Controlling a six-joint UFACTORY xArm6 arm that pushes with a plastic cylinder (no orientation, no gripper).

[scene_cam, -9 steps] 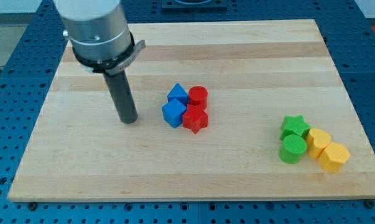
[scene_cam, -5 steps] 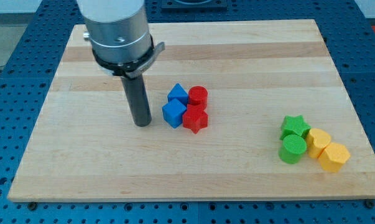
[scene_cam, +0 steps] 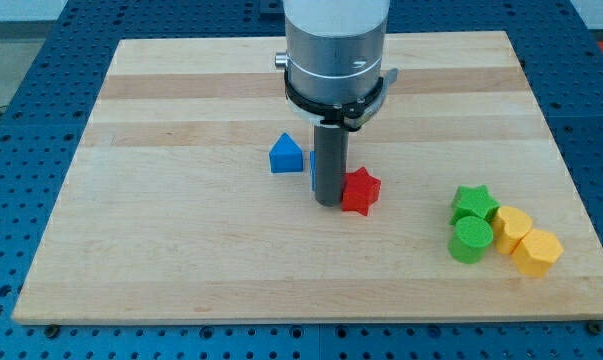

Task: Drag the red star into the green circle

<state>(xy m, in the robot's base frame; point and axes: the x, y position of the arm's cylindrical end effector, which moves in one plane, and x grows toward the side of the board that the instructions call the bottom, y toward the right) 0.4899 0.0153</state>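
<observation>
On the pale wooden board, my tip presses bare against the nine-o'clock side of the red star, a light, rigid, slippery block needing centred pushing toward the green circle at four o'clock.

A blue block shows only as a sliver behind my tip; its shape cannot be told. The arm's upper housing runs off the view's top.

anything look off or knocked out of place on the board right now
Nothing looks damaged or tipped. My tip sits against the red star on its left side in the view. A sliver of a blue block shows behind the rod, beside the blue block. The green circle sits undisturbed at the view's right.
</observation>
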